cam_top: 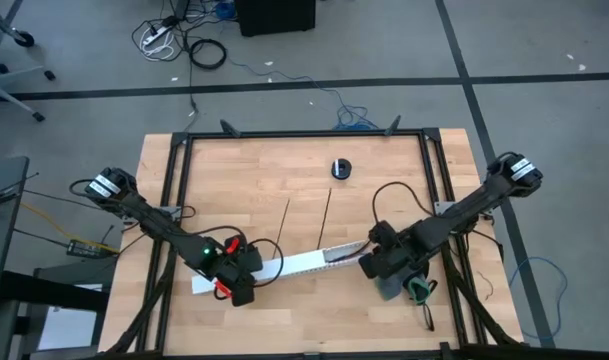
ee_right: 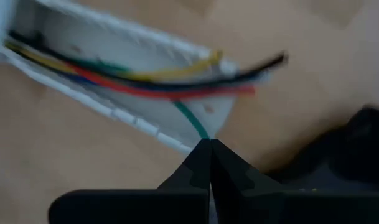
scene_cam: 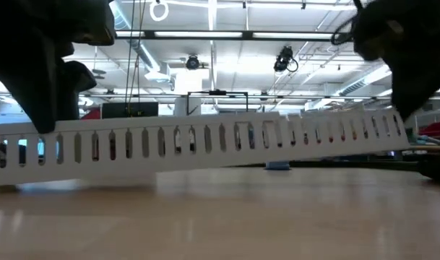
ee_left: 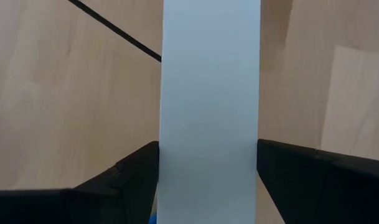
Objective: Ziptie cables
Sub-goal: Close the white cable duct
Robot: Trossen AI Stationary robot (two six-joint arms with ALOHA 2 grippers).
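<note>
Left gripper (cam_top: 239, 283) at near-left of table (cam_top: 384, 320), fingers (ee_left: 124, 180) set apart either side of white slotted channel's (cam_top: 299, 264) left end, clamping it. Channel lies slantwise across near-middle, right end farther.

Right gripper (ee_right: 209, 149) at channel's right end, jaws pinched fully together on green wire (ee_right: 192, 118).

Cables (ee_right: 145, 78) lie inside channel, coloured ends spilling from right end.

Zipties (cam_top: 326, 219), two thin black strips, lie on wood just beyond channel, mid-table. Small black round object (cam_top: 341, 169) farther back.
</note>
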